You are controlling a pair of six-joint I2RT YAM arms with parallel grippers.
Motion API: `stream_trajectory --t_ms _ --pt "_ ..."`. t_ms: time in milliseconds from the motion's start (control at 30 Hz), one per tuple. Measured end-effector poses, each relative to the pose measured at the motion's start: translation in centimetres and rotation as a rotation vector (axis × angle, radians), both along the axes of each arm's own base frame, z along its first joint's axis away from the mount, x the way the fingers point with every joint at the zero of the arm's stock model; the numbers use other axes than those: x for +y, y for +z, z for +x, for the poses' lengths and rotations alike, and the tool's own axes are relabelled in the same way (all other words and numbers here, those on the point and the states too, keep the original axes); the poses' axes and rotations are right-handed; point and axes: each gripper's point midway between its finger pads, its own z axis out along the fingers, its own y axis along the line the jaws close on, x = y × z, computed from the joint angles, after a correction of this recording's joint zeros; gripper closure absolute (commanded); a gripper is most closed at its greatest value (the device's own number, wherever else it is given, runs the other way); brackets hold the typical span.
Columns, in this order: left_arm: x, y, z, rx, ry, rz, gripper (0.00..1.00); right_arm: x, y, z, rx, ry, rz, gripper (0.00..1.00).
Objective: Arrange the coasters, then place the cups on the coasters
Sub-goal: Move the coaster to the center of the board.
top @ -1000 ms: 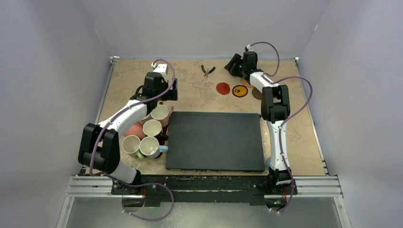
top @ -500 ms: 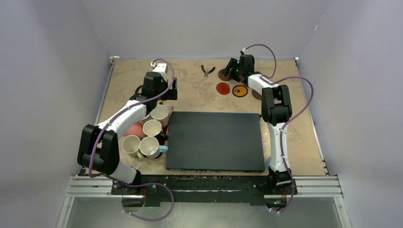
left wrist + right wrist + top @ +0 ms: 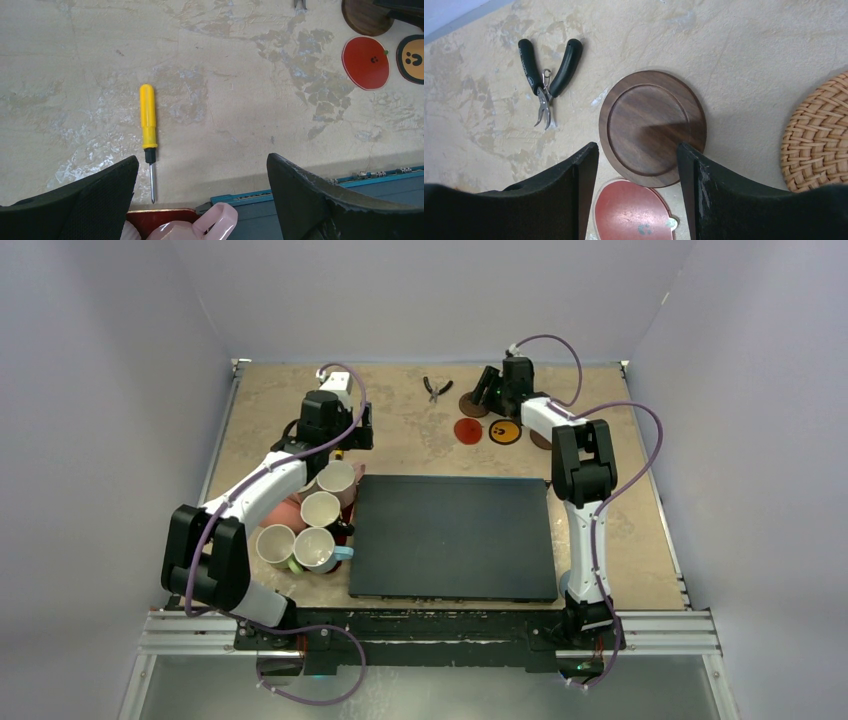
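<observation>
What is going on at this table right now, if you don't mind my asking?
The right gripper hovers open over the brown wood coaster at the far side, beside the red coaster and yellow coaster. The left gripper, open and empty, hangs near a yellow screwdriver. The mugs sit bunched left of the black mat, none on a coaster yet.

Right gripper (image 3: 486, 392) hangs over, perhaps touching, a brown coaster (image 3: 467, 400); at least 4 cups (image 3: 320, 508) beside the mat (image 3: 450, 540).
</observation>
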Motion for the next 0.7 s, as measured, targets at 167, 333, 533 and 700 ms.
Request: stream_trajectory --t_ms 167,333,533,700 --pt "0.0 0.1 0.0 -0.003 0.000 -0.001 0.06 -0.4 0.0 -0.3 0.008 -0.019 -0.019 0.37" --pt "0.0 0.1 0.0 -0.003 0.000 -0.001 0.06 -0.7 -0.1 -0.3 0.009 -0.039 -0.035 0.37" --pt "0.0 0.1 0.0 -0.002 0.000 -0.001 0.06 -0.9 -0.1 -0.4 0.010 -0.057 -0.053 0.37" --pt "0.0 0.1 0.0 -0.003 -0.001 -0.001 0.06 -1.5 -0.2 -0.6 0.021 -0.085 -0.077 0.37"
